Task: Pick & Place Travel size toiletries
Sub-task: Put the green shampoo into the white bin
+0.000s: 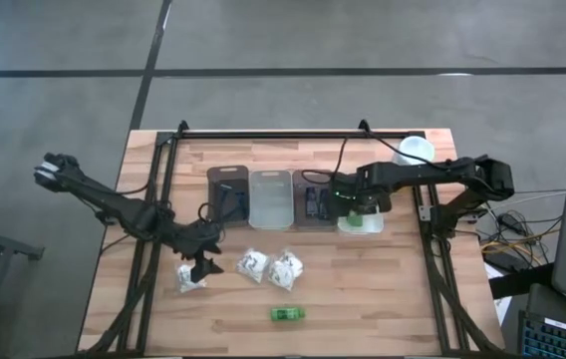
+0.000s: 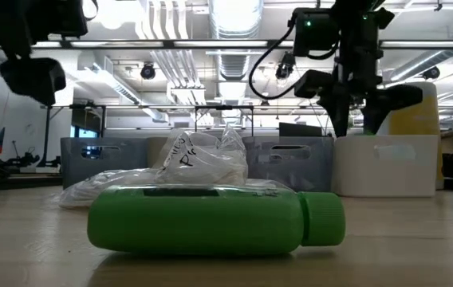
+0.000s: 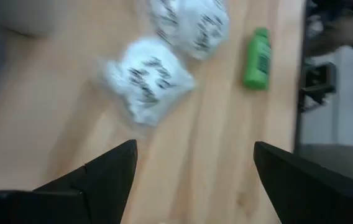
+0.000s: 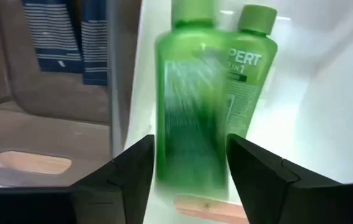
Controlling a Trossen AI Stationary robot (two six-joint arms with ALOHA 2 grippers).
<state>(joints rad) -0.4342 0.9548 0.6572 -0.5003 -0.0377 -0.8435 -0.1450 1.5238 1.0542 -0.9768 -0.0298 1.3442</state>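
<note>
While the right gripper (image 1: 361, 212) hangs over the white tray (image 1: 374, 227) at the right end of the tray row, its jaws stand apart around a blurred green bottle (image 4: 189, 106) that looks just let go, dropping beside a second green bottle (image 4: 251, 68) already lying in that tray; I judge this the placing step, with nothing gripped. Both bottles lie lengthwise along the tray, caps pointing away from the wrist camera. The left gripper (image 1: 201, 261) hovers near the table's front left, jaws wide and empty, just beside one white wrapped bundle (image 1: 190, 276); two more bundles (image 1: 268, 266) sit close together toward the middle. A last loose green bottle (image 1: 286, 315) lies on its side near the front edge, long axis running left to right, cap toward the right. Next, the right arm should lift clear of the tray, and the left should move away from its bundle toward the front right, jaws still open
</note>
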